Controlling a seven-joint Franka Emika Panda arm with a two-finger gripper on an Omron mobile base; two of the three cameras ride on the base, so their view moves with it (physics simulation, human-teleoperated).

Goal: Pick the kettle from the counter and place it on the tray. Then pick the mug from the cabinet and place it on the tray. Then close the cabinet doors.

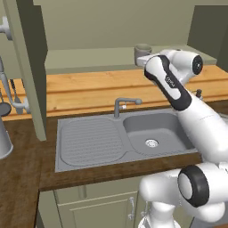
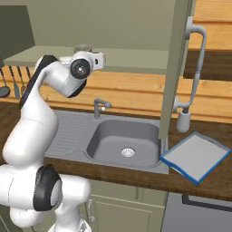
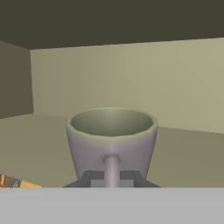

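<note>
The cabinet doors (image 2: 174, 68) stand open, so closing them remains. The tray (image 2: 195, 156), on the counter (image 2: 213, 181) right of the sink (image 2: 122, 142), looks bare. On the cabinet shelf (image 3: 183, 153), the gripper (image 3: 112, 178) pinches the mug (image 3: 111, 138) by its handle; lifting and carrying seem next.

Matt grey-beige glaze on the mug (image 3: 111, 140), smooth, no shine. The cabinet (image 3: 175, 92) shelf reads as flat painted board. Down below, the counter (image 1: 26, 169) shows dark wood grain, the sink (image 1: 133, 133) brushed grey steel (ribbed drainboard), the tray (image 2: 199, 154) smooth light grey.
</note>
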